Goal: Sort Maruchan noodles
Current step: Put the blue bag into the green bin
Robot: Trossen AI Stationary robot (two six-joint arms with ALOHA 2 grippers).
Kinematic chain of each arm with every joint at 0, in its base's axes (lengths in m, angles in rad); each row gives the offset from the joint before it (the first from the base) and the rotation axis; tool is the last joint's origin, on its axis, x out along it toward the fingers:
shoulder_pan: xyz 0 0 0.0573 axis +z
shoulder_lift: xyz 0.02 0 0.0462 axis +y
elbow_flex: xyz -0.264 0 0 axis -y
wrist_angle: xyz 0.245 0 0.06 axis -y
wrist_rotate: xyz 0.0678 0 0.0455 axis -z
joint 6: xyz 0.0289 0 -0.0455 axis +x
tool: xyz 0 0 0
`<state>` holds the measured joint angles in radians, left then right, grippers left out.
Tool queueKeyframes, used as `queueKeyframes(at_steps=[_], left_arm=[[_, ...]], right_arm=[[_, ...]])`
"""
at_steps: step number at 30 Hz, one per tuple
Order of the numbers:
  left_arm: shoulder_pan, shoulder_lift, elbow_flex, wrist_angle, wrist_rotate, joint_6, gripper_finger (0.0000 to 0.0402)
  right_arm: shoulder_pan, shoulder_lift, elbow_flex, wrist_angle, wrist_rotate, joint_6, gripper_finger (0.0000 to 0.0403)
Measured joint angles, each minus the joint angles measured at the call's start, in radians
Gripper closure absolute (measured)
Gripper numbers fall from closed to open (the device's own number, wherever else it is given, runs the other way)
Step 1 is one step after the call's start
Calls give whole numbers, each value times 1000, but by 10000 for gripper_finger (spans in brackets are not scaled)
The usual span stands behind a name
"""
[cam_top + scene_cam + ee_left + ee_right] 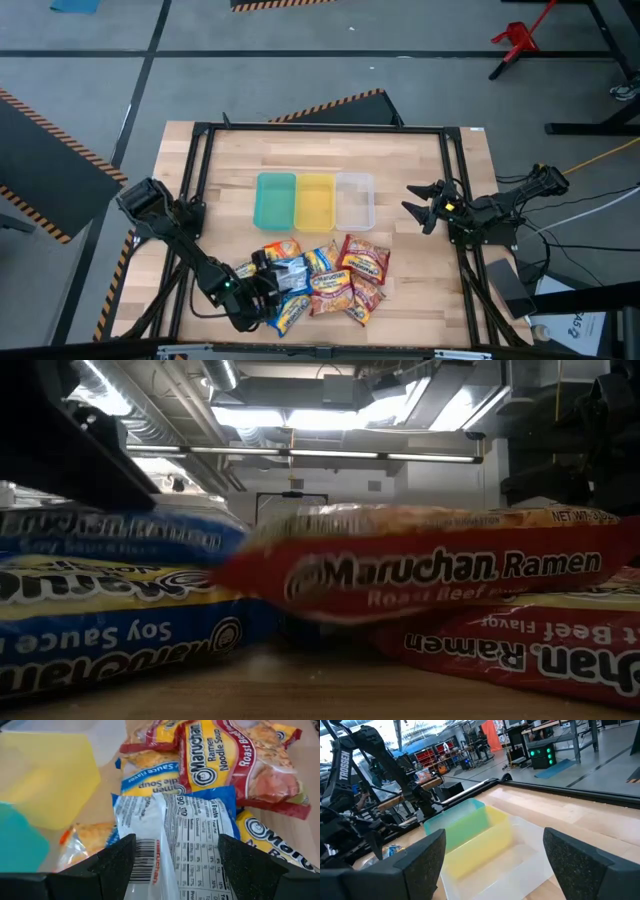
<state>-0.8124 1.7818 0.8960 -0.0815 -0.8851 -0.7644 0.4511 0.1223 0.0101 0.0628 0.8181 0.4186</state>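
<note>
Several Maruchan noodle packets, blue-yellow, red and orange, lie heaped on the near middle of the table. My left gripper is low at the heap's left side, part open around a blue packet whose white printed back faces the wrist camera. In the low view, red packets and blue ones lie stacked. My right gripper waits open to the right of the trays, above the table, touching nothing. In its wrist view it points toward the trays. My left gripper has the blue packet between its two fingers, one finger at the barcode side and the other at the nutrition-label side. The fingers lie across the packet's width. Whether the packet is lifted off the heap, I cannot tell.
Three trays stand side by side at the table's middle: green, yellow, clear. A black frame runs around the table. Bare wood lies left, right and beyond the trays.
</note>
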Motion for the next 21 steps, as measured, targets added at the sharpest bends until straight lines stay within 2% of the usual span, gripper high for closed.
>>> queueKeyframes(at_steps=[4, 8, 21], left_arm=[[16, 25, 3, 4, 21, -42, 130], [25, 26, 3, 2, 27, -61, 154], [25, 28, 2, -2, 39, -73, 308]], right_arm=[[0, 0, 0, 0, 0, -4, 81], [0, 0, 0, 0, 2, -4, 81], [0, 0, 0, 0, 2, -4, 81]])
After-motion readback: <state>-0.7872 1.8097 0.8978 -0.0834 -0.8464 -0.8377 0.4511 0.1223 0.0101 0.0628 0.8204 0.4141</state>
